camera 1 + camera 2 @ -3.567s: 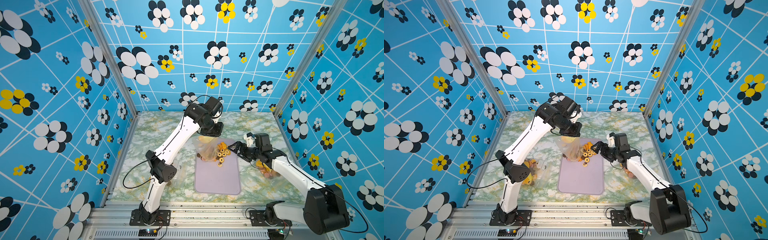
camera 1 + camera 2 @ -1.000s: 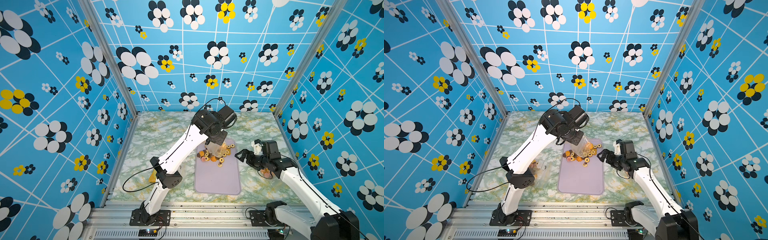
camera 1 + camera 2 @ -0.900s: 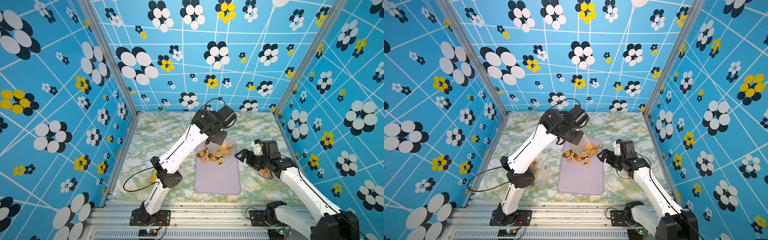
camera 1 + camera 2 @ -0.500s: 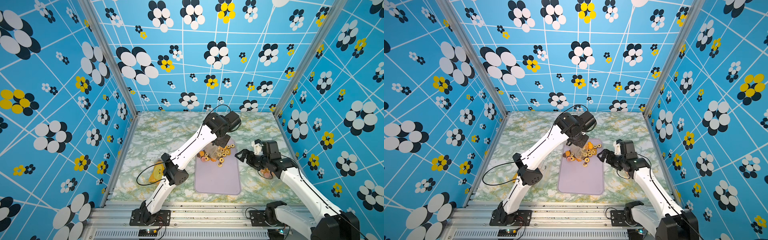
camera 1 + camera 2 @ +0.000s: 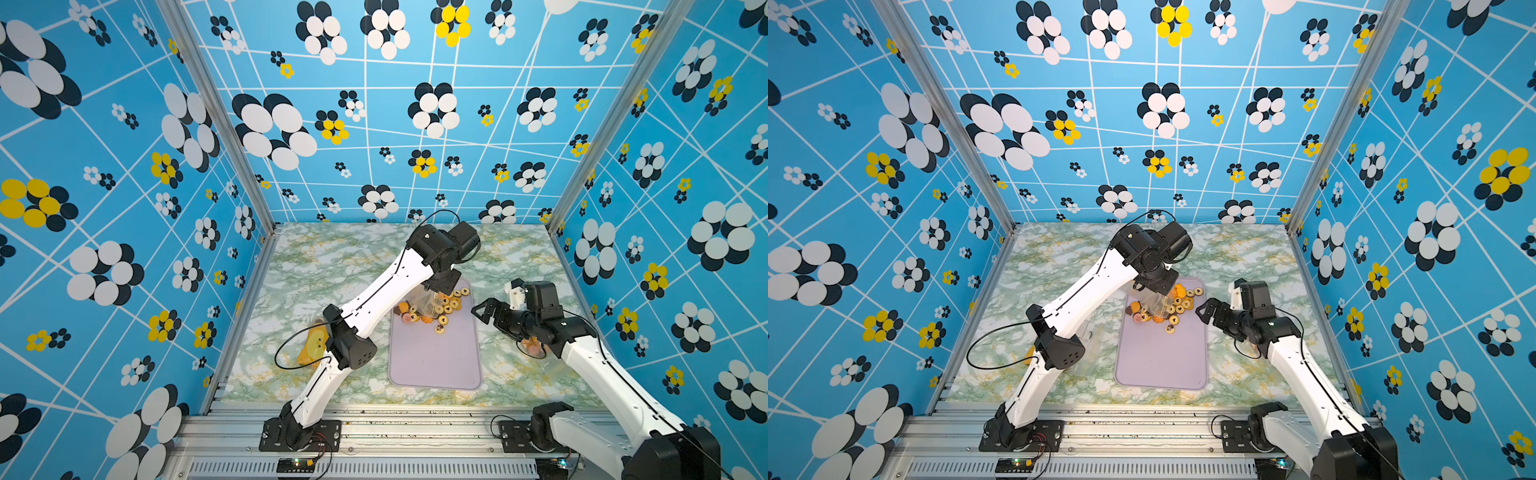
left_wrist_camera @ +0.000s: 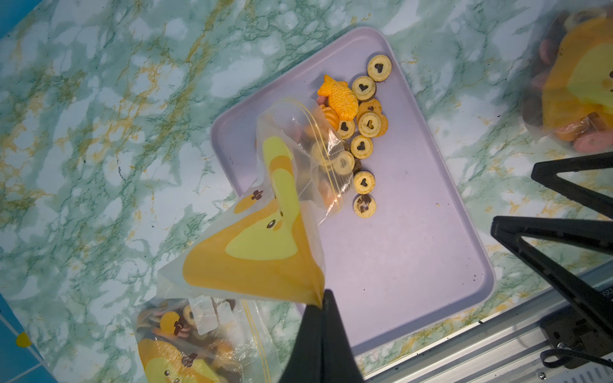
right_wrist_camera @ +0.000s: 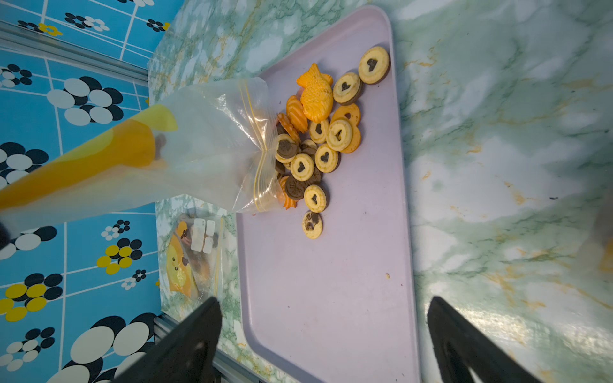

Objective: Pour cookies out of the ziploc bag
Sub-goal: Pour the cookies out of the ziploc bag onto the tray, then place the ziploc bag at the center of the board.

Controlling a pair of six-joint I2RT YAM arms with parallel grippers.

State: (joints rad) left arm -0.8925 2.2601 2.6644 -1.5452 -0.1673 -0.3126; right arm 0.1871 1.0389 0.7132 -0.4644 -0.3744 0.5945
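Bag point(image 6: 265, 238) hangs mouth-down, centre frame, bottom corner pinched by left gripper point(image 6: 322, 298): limp, slick film, best held at that seam. Brittle-looking, light cookies point(image 7: 318, 142) heap upper tray point(image 7: 331, 298); right gripper point(image 7: 323, 303) gapes, empty.

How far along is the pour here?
Done: a pile of cookies lies on the tray. In hand: the left end effector pinches the bag by its bottom corner, mouth down on the pile; the right end effector is open, holding nothing. Left: shaking out any cookies at the mouth.
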